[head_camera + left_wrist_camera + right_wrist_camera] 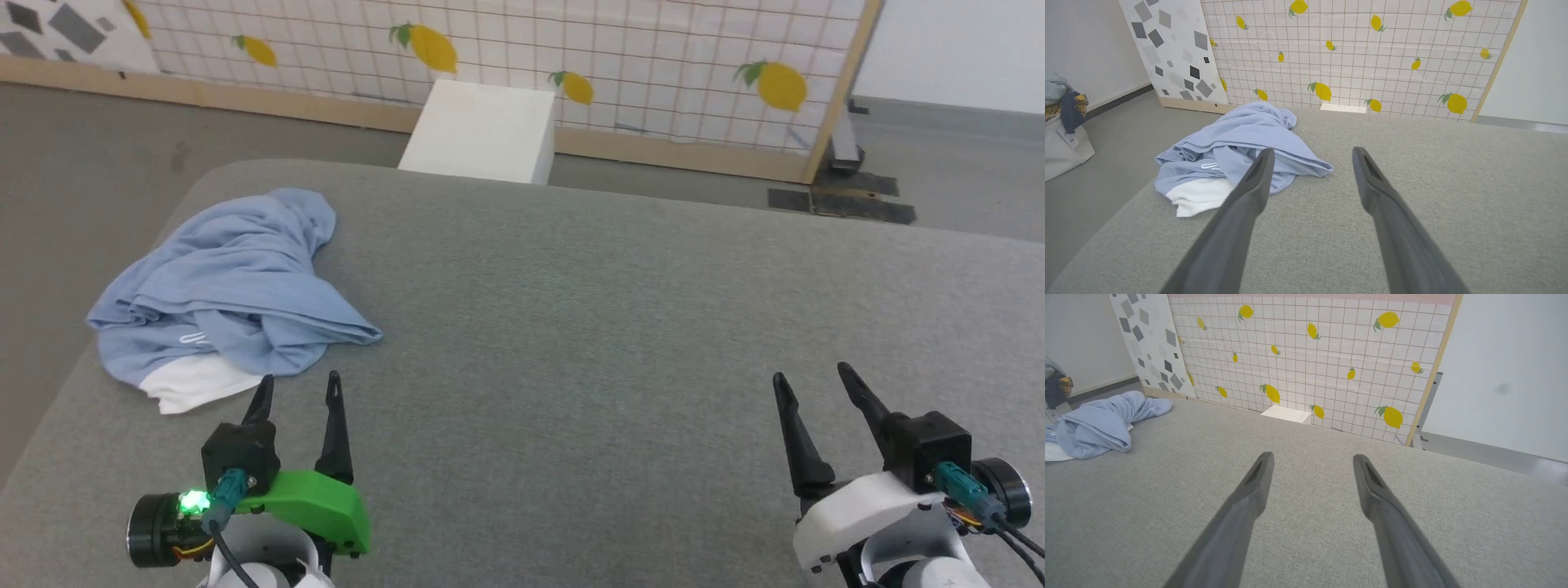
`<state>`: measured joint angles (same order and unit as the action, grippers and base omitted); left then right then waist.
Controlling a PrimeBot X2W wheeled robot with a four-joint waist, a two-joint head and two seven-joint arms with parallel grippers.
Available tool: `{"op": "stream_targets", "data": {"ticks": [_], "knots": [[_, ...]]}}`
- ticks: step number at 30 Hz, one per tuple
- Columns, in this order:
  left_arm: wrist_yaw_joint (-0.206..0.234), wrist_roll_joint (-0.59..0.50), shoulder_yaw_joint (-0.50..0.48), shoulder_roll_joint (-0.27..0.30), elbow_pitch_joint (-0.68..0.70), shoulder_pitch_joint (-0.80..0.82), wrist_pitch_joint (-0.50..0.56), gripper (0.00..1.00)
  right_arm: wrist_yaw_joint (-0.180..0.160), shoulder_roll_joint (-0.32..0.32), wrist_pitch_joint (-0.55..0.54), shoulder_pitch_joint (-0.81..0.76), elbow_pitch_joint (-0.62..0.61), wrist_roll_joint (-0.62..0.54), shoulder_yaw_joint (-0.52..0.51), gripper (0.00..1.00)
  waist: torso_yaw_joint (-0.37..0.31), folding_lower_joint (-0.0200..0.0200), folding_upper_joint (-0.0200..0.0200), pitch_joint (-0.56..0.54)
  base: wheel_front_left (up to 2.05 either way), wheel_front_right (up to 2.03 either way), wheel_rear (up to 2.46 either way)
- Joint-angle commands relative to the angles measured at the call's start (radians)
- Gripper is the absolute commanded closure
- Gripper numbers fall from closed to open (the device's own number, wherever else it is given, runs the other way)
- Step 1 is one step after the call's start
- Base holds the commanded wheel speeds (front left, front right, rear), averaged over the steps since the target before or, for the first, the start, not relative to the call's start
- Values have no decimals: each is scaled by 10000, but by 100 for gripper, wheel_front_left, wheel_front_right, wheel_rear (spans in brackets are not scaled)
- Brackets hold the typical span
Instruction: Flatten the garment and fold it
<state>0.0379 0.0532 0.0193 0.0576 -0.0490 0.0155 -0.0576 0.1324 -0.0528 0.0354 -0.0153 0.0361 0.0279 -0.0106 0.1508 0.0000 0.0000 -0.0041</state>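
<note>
padded grey surface (588,327) with crumpled garment (233,282), clothes-heaped bag (1061,153) nearby

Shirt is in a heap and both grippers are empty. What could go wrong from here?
The garment lies bunched at the left edge of the grey surface; a pull could drag it off. Its layers overlap, so the left gripper may pinch several. The right gripper is far away and must reach across.

The left gripper (299,378) has two long dark tapered fingers on a bright green plastic shell (314,505), beside a black round drum (148,531) with a glowing green light (193,501). The right gripper (811,372) has a white plastic shell (849,510); both carry teal cable plugs (230,487) on black blocks (241,449)
</note>
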Motion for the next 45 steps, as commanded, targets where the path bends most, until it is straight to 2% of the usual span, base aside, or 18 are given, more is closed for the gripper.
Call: {"op": "stream_targets", "data": {"ticks": [1,45], "knots": [[104,153,20,55,-33,61,-125,0,-5,7,93,154,50,83,12,0,307,0,0,-11,0,0,0],[1169,1140,-116,343,-324,-455,-946,0,-10,16,573,352,497,339,270,0,2749,0,0,-138,-3,-3,-3]]}}
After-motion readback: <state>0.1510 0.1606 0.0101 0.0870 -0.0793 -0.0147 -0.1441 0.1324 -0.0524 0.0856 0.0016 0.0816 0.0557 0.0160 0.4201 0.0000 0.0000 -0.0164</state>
